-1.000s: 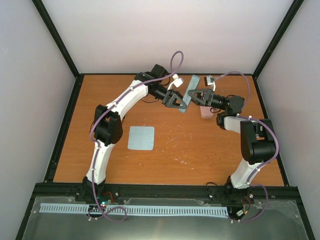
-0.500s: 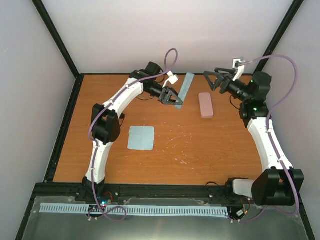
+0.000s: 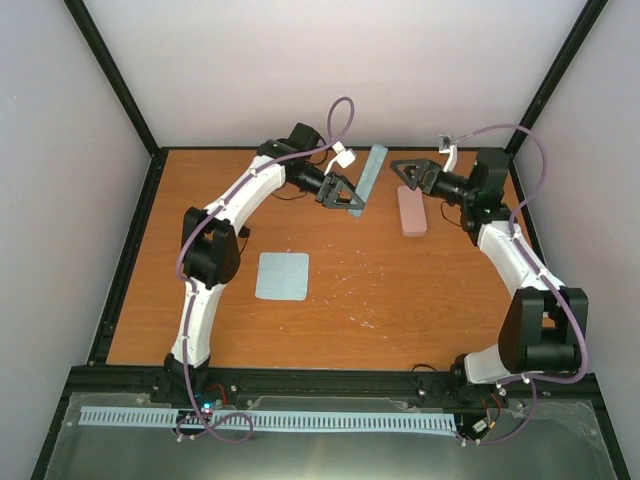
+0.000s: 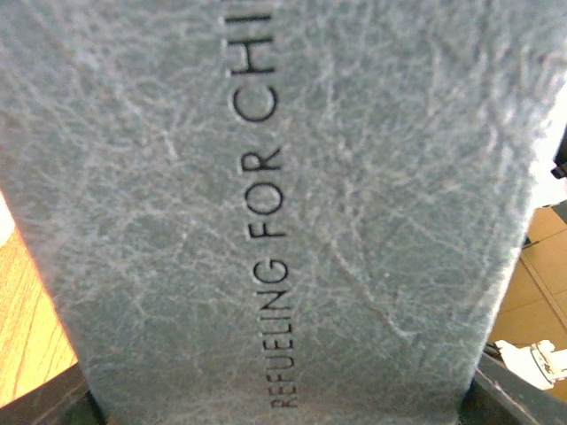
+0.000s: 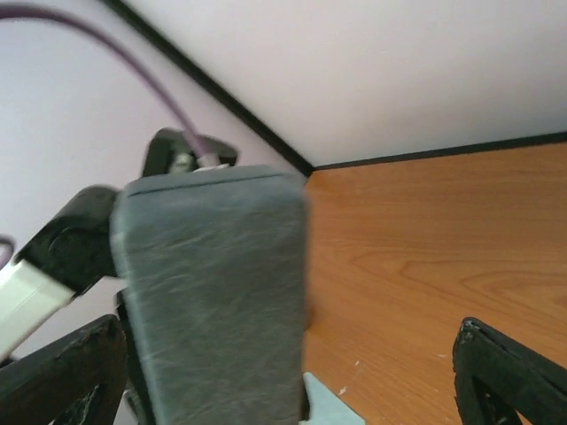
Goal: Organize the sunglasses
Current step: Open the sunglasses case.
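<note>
No sunglasses show in any view. A blue-grey case (image 3: 372, 172) stands tilted off the table at the back, and my left gripper (image 3: 342, 195) is shut on its lower end. The case's embossed leather (image 4: 283, 204) fills the left wrist view, with the left gripper (image 4: 283, 409) at the bottom. My right gripper (image 3: 405, 172) hovers open just right of that case, pointing left at it without touching. In the right wrist view the case (image 5: 213, 292) stands ahead of the open right gripper (image 5: 288, 390). A pink case (image 3: 411, 210) lies flat below the right gripper.
A square light-blue cloth (image 3: 282, 275) lies left of centre on the wooden table (image 3: 420, 300); its corner (image 5: 330, 405) shows in the right wrist view. Black frame posts (image 3: 115, 90) and pale walls close in the back and sides.
The right arm swung up and away to the back right, then came back toward the blue-grey case. The left gripper shifted slightly left with the case.
</note>
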Available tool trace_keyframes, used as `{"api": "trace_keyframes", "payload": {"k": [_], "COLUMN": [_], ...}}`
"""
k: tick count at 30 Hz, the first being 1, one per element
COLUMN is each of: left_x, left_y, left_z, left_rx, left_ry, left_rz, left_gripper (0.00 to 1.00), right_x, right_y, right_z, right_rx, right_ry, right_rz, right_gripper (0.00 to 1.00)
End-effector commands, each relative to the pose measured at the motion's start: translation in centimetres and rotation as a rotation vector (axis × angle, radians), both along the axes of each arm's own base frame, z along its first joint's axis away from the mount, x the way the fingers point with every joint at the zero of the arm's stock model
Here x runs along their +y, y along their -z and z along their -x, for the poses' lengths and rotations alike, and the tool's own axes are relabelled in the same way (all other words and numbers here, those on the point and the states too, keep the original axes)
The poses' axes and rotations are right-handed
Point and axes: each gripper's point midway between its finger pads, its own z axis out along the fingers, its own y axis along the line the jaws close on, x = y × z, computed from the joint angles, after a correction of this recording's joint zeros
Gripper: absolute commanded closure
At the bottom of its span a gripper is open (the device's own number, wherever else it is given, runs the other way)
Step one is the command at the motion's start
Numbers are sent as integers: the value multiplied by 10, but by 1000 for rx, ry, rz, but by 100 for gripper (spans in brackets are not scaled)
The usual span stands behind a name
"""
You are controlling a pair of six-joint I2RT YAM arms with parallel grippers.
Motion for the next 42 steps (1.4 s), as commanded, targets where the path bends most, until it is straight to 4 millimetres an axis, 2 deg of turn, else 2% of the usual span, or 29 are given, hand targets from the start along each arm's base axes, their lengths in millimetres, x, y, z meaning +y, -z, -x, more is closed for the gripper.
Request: {"api": "trace_keyframes", "payload": {"k": [1, 6, 9, 15, 22, 26, 27, 30, 37, 39, 42], "left_x": [0, 1, 0, -5, -14, -16, -17, -19, -20, -20, -20], "left_y": [-36, -43, -46, -47, -44, -43, -37, -34, -34, -35, -35], "left_z": [5, 9, 14, 23, 31, 30, 27, 26, 23, 23, 24], "left_rx": [-64, -37, -24, -6, -1, -5, 4, 14, 26, 23, 23], "left_ry": [21, 45, 59, 90, 115, 114, 111, 114, 119, 119, 119], "left_rz": [79, 119, 135, 152, 152, 147, 139, 141, 151, 152, 152], "left_gripper": [60, 60, 61, 61, 62, 62, 63, 65, 67, 67, 68], "right_x": [23, 34, 38, 43, 57, 60, 61, 62, 63, 63, 63], "right_y": [-17, 3, 8, 6, -4, -6, -14, -19, -19, -18, -18], "right_z": [29, 34, 33, 28, 35, 39, 45, 53, 55, 53, 52], "right_rx": [-113, -127, -143, -154, -177, -176, -195, -206, -196, -196, -191], "right_ry": [-127, -183, -223, -266, -347, -368, -397, -426, -439, -433, -433], "right_rz": [67, 112, 89, 49, 23, 14, 1, -9, -20, -18, -19], "right_gripper": [2, 4, 4, 4, 7, 7, 6, 6, 5, 9, 25]}}
